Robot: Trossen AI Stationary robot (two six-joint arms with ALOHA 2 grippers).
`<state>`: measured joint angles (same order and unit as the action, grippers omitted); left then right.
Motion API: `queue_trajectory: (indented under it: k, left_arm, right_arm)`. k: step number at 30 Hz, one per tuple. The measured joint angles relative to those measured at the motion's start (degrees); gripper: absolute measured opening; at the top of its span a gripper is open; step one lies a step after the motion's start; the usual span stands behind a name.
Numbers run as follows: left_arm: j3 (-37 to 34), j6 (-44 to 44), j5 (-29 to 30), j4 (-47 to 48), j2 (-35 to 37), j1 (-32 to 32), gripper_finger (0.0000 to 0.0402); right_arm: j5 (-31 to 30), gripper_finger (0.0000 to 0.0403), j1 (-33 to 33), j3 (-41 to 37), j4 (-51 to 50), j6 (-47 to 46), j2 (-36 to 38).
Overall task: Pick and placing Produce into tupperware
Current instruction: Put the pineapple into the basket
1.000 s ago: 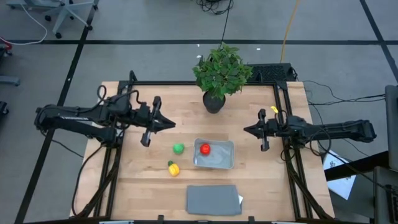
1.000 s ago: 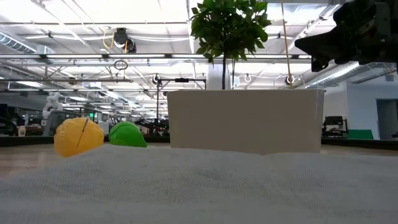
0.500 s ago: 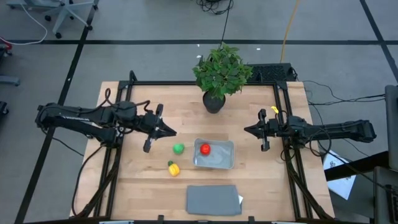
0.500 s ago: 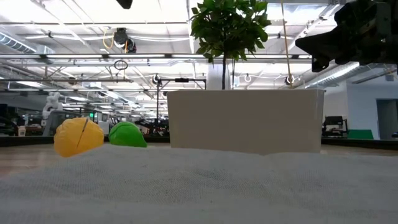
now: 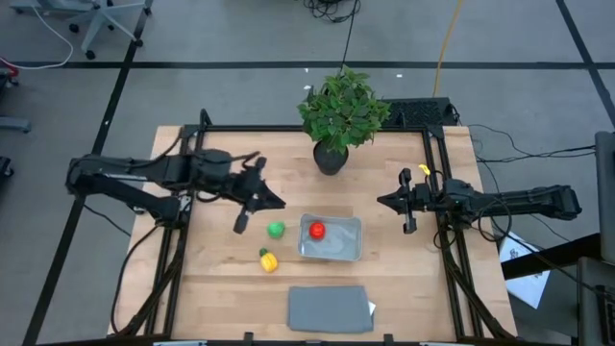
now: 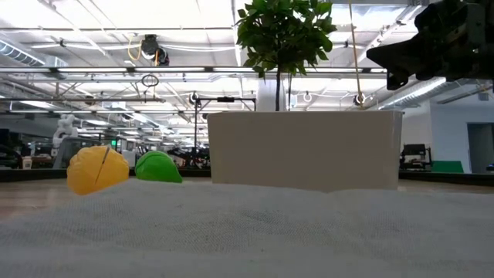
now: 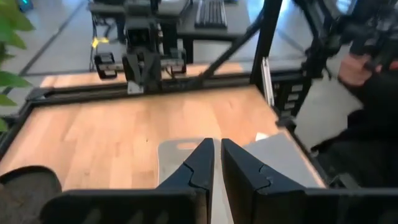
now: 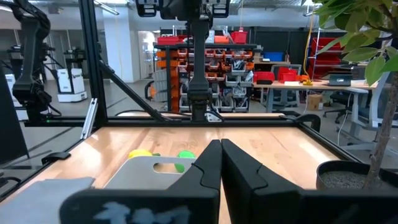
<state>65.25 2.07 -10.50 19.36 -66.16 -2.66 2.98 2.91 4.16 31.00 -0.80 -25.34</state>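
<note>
High view showed the job about a third done: the round red piece [image 5: 316, 230] already lay inside the tupperware [image 5: 351, 249], toward the end of it facing the left arm, while the other two pieces were still out on the wooden table [image 5: 404, 288]. The round green piece [image 5: 276, 229] sat just beside the tupperware on that same side, and the yellow piece with a green tip [image 5: 268, 259] lay near it, a little farther from the tupperware and toward the flat grey rectangle [image 5: 329, 308]. The left gripper [image 5: 259, 210] hung close to the green piece, on the side of it toward the potted plant, its fingers all but touching with nothing between them; judging by that position, the green piece seemed the likely next pick, though its height above the table was hard to gauge from overhead. The right gripper [image 5: 382, 201] waited well apart on the tupperware's other side, fingers pressed together and empty. Two pieces remained to be placed.
</note>
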Motion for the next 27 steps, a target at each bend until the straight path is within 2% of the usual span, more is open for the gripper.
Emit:
queue_trajectory:
  k: [10, 16, 20, 27]
  left_arm:
    - [12.0, 8.2, -3.7, 14.7, -9.6, 0.0, 0.0033]
    - [17.3, 9.7, -5.6, 21.8, -13.8, 0.0, 0.0033]
    - [17.9, 14.2, -7.5, 22.3, -15.0, -0.1, 0.0033]
    - [17.9, 28.6, -7.5, 27.2, -15.8, -1.9, 0.0033]
  right_arm:
    - [0.0, 0.0000, 0.0, 0.0, -0.1, -0.2, -0.4]
    - [0.0, 0.0000, 0.0, 0.0, -0.1, -0.2, -0.4]
    - [0.0, 0.0000, 0.0, 0.0, -0.2, -0.2, -0.6]
    - [0.0, 0.0000, 0.0, 0.0, -0.4, -0.2, -1.2]
